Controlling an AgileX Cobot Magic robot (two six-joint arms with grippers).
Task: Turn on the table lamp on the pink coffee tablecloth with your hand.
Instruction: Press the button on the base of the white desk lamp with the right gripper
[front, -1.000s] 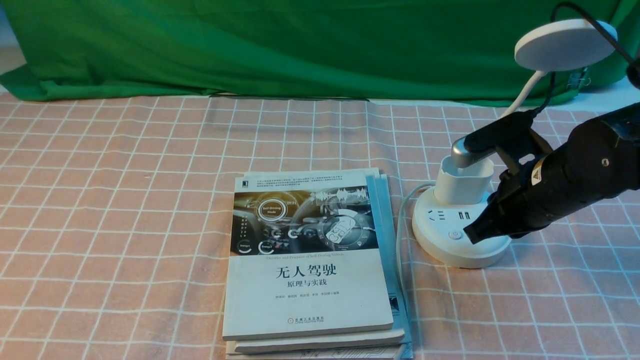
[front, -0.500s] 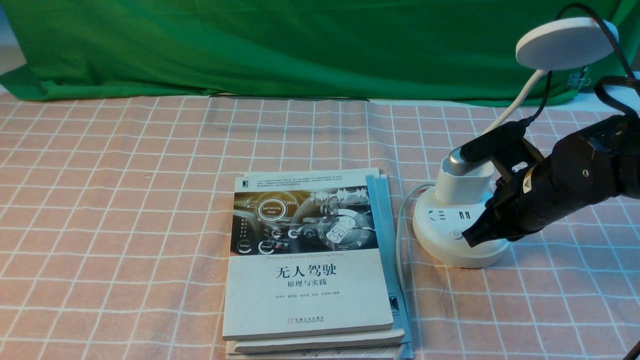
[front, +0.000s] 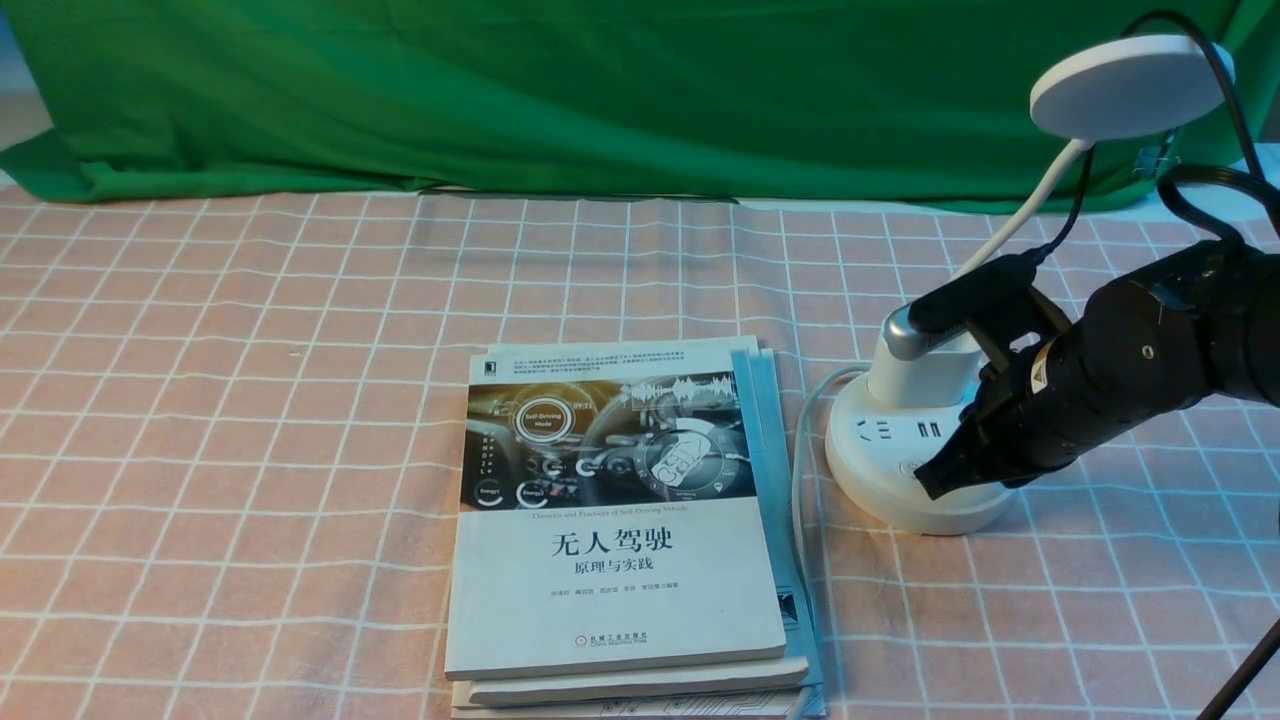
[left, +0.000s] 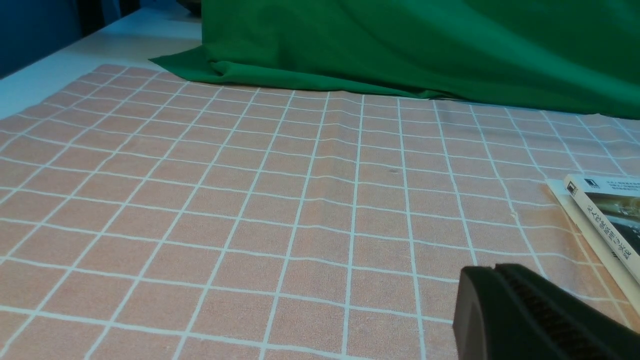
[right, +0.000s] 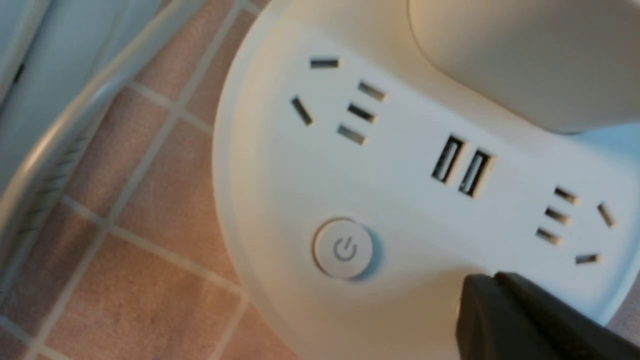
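The white table lamp stands at the right on the pink coffee tablecloth (front: 250, 400): disc head (front: 1130, 85), thin neck, cup holder (front: 920, 375) and round base (front: 890, 480). My right gripper (front: 928, 482) is shut and empty, its pointed tip low over the base's front edge, just beside the round power button (right: 344, 248). In the right wrist view the tip (right: 480, 290) sits close to that button, apart from it. The lamp head is unlit. My left gripper (left: 482, 272) is shut and empty over bare cloth, out of the front view.
A stack of books (front: 620, 520) lies left of the lamp base, with the lamp's white cord (front: 805, 440) between them. A green backdrop cloth (front: 600, 90) lines the far edge. Sockets and USB ports (right: 462, 165) sit on the base behind the button.
My right gripper has moved down and slightly left along the lamp base, bringing its tip closer to the power button. The lamp and books have not moved.
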